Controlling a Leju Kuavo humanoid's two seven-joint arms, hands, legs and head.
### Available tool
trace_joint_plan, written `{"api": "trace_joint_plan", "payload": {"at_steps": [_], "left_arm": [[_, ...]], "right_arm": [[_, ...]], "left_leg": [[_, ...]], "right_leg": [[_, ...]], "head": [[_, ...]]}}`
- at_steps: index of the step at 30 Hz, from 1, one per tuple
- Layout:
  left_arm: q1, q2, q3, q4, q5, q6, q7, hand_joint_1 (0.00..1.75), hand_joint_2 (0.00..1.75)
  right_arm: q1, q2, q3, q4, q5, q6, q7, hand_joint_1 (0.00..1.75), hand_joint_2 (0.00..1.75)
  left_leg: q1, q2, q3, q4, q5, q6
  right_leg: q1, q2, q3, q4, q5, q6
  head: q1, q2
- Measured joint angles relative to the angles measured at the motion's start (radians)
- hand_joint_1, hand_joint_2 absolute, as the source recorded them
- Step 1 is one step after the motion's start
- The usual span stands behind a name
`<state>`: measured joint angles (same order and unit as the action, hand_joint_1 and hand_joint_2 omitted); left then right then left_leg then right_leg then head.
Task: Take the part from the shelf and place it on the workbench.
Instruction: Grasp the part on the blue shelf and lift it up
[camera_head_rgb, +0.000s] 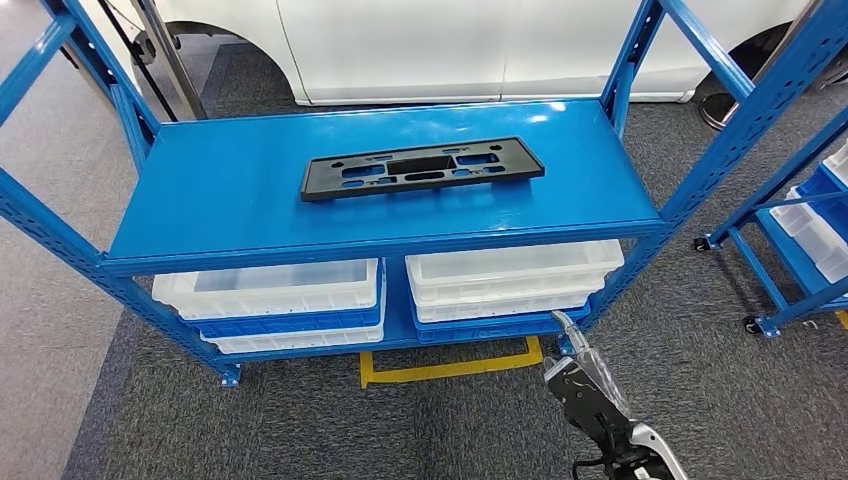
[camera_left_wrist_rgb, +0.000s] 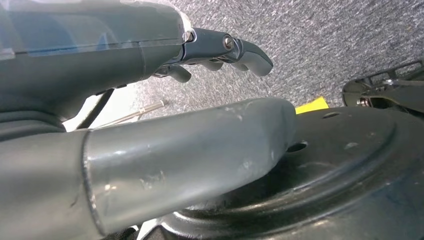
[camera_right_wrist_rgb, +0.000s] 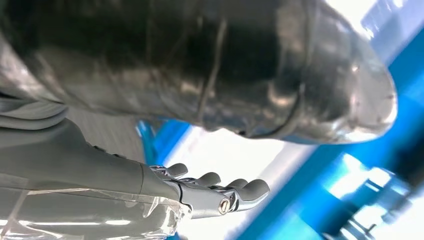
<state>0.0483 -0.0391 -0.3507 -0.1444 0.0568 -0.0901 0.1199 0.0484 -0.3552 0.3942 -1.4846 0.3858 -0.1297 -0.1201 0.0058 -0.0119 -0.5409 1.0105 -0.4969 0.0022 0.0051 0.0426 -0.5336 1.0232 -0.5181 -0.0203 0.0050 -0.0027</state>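
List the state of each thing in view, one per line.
black plastic part: lying flat on the top shelf, untouched
blue shelf rack: standing on the carpet, top shelf bearing one part
white bins: stacked on the lower shelf beside blue ones
right hand: low by the rack, holding nothing, fingers apart
left hand: hanging, holding nothing

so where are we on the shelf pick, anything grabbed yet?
Done: nothing of the pick itself; the robot faces the blue shelf. The black part lies flat on the upper deck, untouched. In hand: nothing. The right hand is low in front of the shelf, fingers apart; the left hand hangs over the floor, also holding nothing. Left: reach, grasp, carry to the workbench.
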Motion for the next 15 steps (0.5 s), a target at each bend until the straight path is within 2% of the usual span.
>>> {"api": "trace_joint_plan", "payload": {"at_steps": [15], "left_arm": [[-0.001,0.017,-0.026,0.006,0.012,-0.011,0.012,0.00,0.00]], "right_arm": [[-0.217,-0.114,0.111,-0.244,0.460,0.003,0.051,0.00,0.00]], "left_leg": [[0.000,0.000,0.000,0.000,0.000,0.000]], "right_leg": [[0.000,0.000,0.000,0.000,0.000,0.000]], "head": [[0.000,0.000]]}}
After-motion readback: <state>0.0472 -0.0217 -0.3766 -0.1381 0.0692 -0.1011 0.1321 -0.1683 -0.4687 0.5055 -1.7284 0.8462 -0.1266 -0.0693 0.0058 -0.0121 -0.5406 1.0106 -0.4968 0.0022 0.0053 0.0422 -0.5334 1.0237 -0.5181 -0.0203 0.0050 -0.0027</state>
